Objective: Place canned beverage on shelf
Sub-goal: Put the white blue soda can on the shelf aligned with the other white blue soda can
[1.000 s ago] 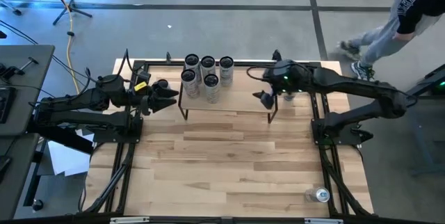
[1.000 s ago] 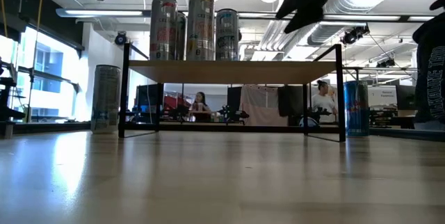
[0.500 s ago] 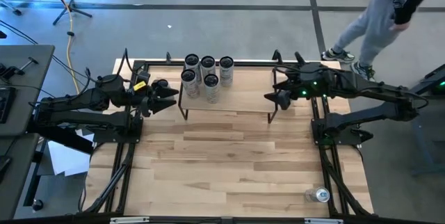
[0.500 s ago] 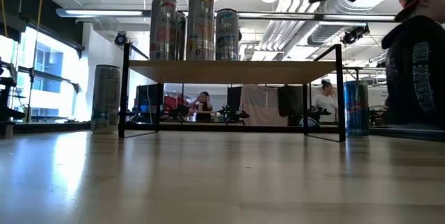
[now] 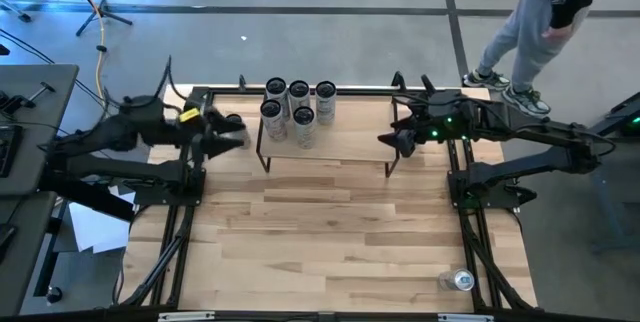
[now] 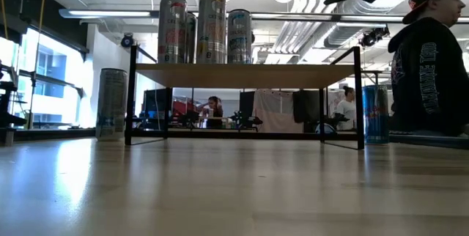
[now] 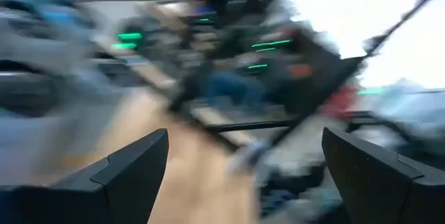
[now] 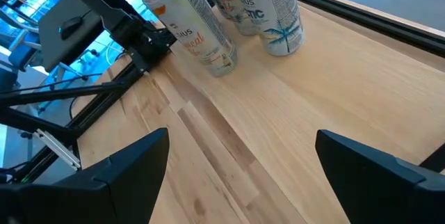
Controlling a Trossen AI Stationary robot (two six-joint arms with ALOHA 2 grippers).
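A: Status. 5 tall slim cans [image 5: 296, 110] stand clustered at the shelf's [image 5: 350, 144] 10 o'clock corner, high view. 1 grey can [image 6: 112, 104] stands on the table just off the shelf's left end in the low view; 1 blue can [image 6: 374, 113] stands off its right end. A stray can [image 5: 462, 281] sits at the table's 5 o'clock corner.

B: Grippers?

A: Left gripper [image 5: 232, 136] hangs at the shelf's 9 o'clock end, fingers spread, carrying nothing. Right gripper [image 5: 392, 141] hovers at the 3 o'clock end, fingers also spread and empty; its wrist view looks down on the bare shelf top toward the cans.

B: Handling?

A: Judgement only: thin aluminium wall, stiff if full, dents if squeezed hard. Smooth printed surface, likely slippery. Tall and narrow, so tippy. Take hold across the mid-body, fingers level, moderate force.

B: Hazard?

A: Setting a new can near the cluster risks knocking neighbours over.
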